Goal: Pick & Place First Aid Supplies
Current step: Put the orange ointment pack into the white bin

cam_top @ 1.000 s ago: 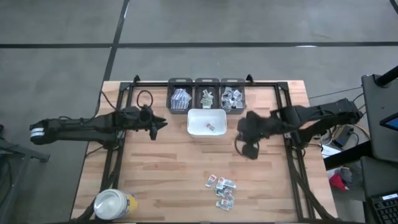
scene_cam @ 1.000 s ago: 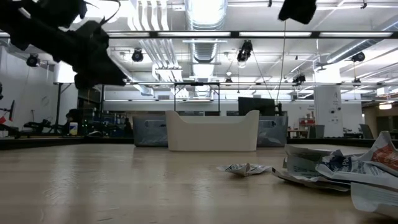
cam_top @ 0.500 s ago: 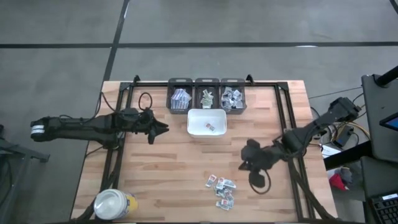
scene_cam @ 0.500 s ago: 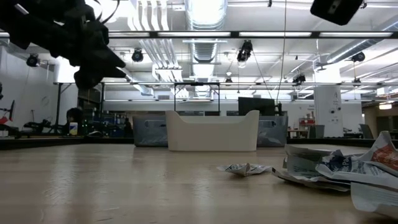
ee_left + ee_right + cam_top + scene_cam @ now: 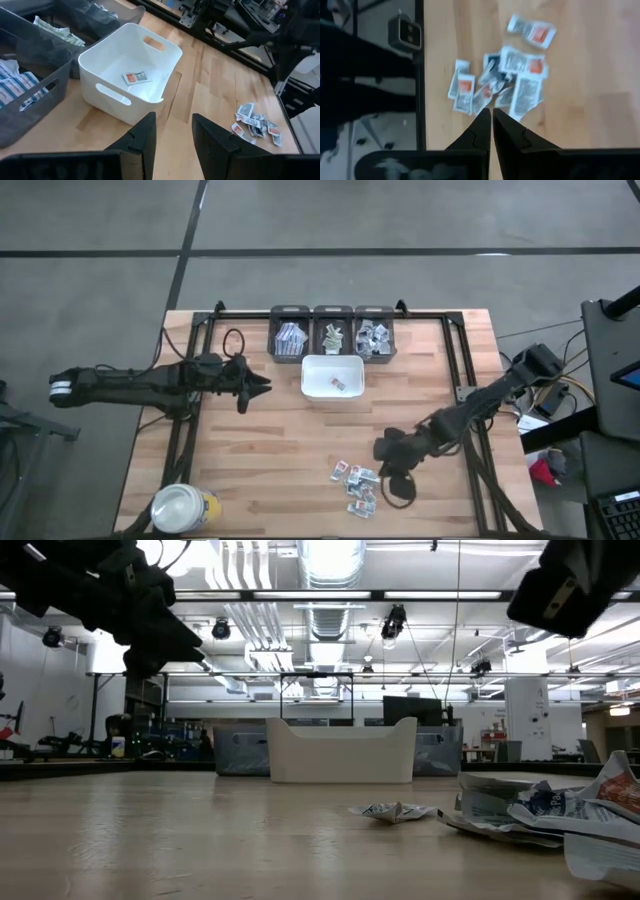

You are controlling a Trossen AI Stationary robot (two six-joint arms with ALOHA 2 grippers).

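R arm swings from tray to packet pile; next pick is near.
L gripper waits left of white tray, fingers spread, empty. Packets lie near worktop's front edge; R gripper, pressed together, now hovers just beside them.

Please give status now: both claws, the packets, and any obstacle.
Right claw shut, empty, above packets. Left claw open, waiting beside tray. One packet in tray. No obstacle seen.

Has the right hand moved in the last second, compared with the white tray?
Yes. In the high view the right hand has swung away from the white tray toward the table's near edge, and now hangs beside the loose pile of packets.
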